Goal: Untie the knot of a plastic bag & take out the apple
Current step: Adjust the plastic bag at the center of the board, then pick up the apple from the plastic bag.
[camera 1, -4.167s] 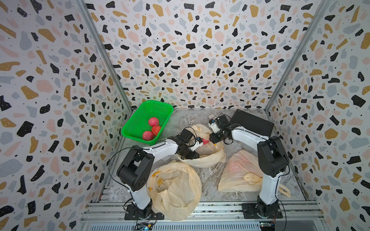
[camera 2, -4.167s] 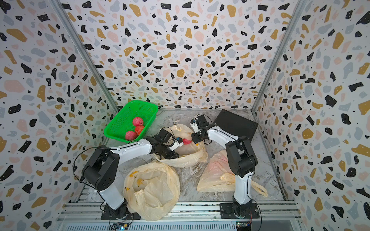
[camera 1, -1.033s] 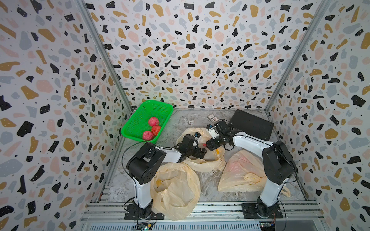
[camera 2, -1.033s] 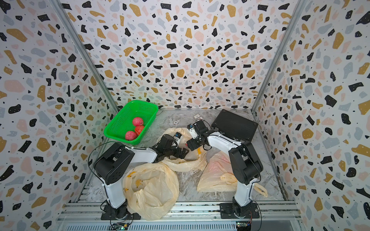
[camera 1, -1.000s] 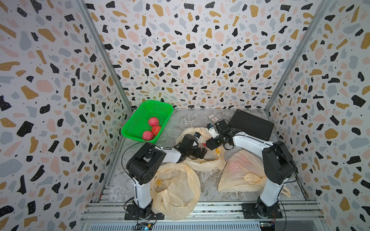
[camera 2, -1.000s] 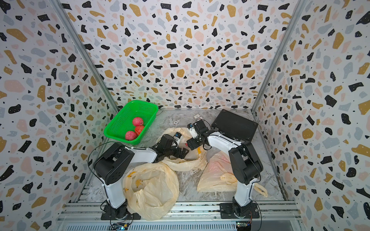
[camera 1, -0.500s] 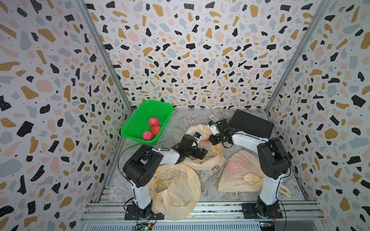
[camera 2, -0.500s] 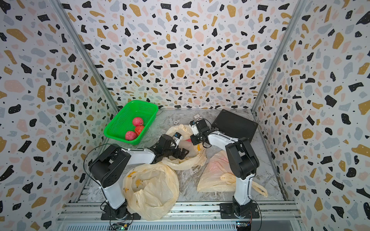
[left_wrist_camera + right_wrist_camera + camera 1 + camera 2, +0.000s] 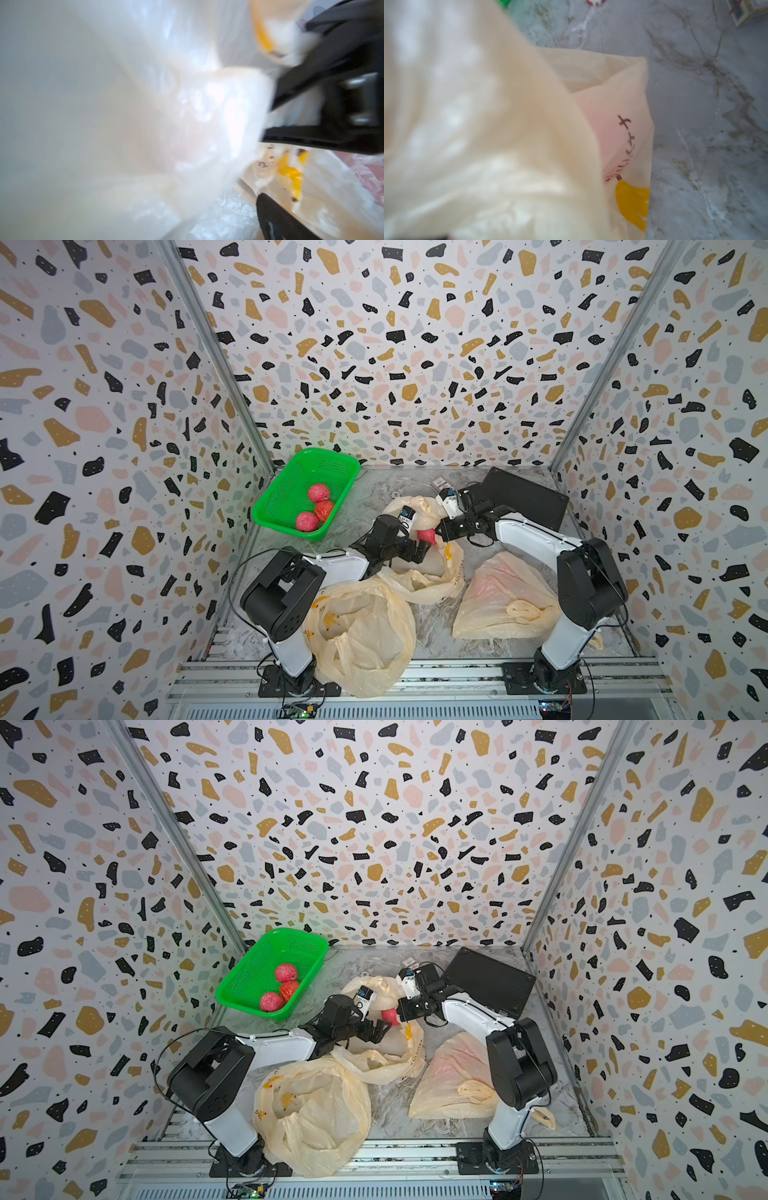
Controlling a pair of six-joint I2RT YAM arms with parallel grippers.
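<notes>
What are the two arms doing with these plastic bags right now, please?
Both arms are working on the middle bag. The right gripper is shut, seemingly pinching its plastic beside a red apple, while the left gripper sits open against it. Three apples lie in the green basket. A knotted bag waits by the right arm; a slack bag lies near the left base.

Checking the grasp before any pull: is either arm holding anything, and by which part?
The right gripper is shut on the middle bag, seemingly pinching thin film at its mouth beside the apple. The left gripper is open, holding nothing.
</notes>
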